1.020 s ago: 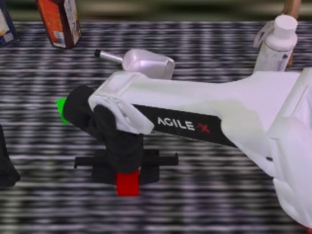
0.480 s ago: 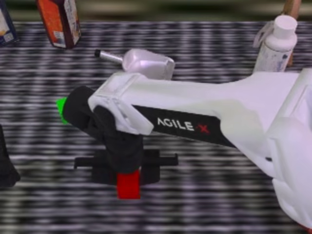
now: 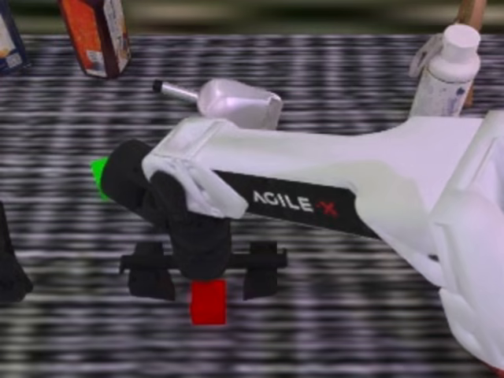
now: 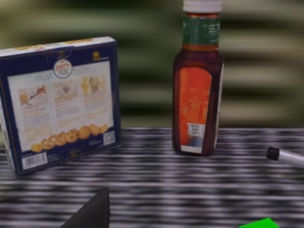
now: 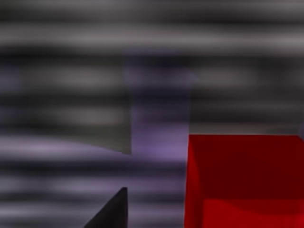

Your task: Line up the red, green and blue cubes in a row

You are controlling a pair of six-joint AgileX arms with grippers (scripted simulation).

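The red cube rests on the striped tabletop, just in front of my right gripper, which is open with its black fingers spread to either side of the cube and off it. In the right wrist view the red cube fills the near corner beside one fingertip. The green cube peeks out from behind the right arm's dark wrist, and its corner shows as the green cube in the left wrist view. The blue cube is hidden. My left gripper is parked at the left edge.
A brown sauce bottle and a blue biscuit box stand at the back left. A white scoop-like item lies at the back centre. A white bottle stands at the back right. The right arm spans the middle.
The right gripper's fingers have spread apart and let go of the red cube, which now lies free on the table. The arms have otherwise stayed put.
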